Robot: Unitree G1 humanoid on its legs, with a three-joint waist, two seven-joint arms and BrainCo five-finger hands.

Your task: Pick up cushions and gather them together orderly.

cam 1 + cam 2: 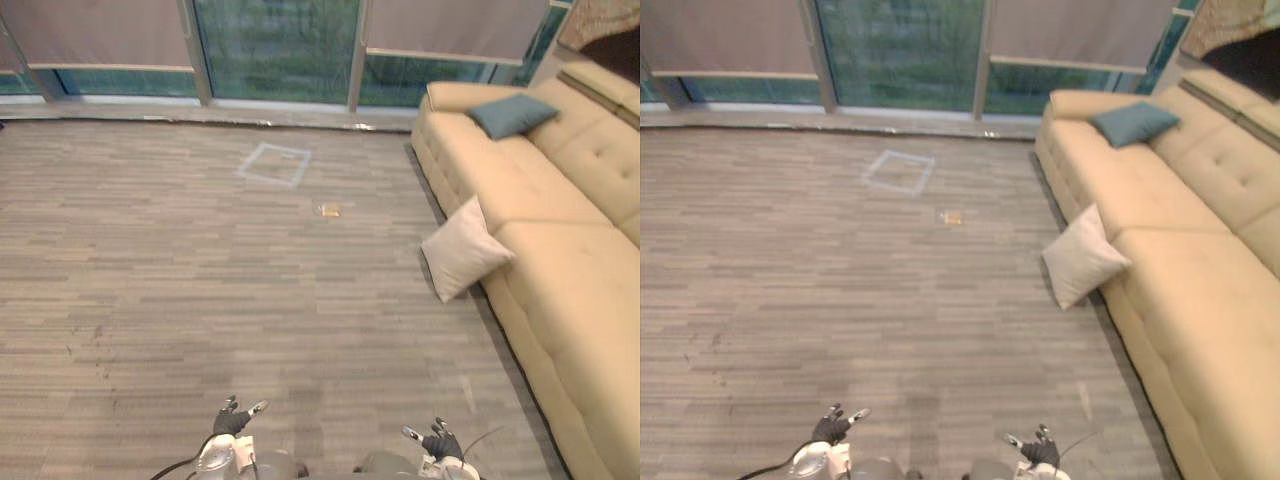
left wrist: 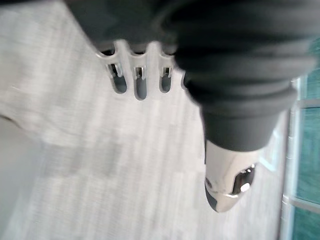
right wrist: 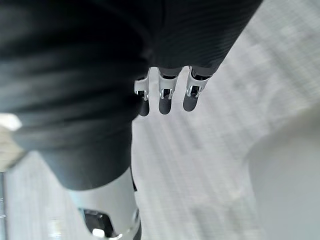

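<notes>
Well ahead and right of your fingers stands the long beige tufted sofa (image 1: 560,290). The cream square cushion (image 1: 463,250) leans against its front, and the teal cushion (image 1: 512,114) lies farther off on the seat. Your left hand (image 1: 232,420) and right hand (image 1: 440,443) hang low, fingers loosely spread and empty.

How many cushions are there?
2. A white cushion leans against the sofa, on the floor; a blue-grey cushion lies on its far seat. Others may be out of view.
</notes>
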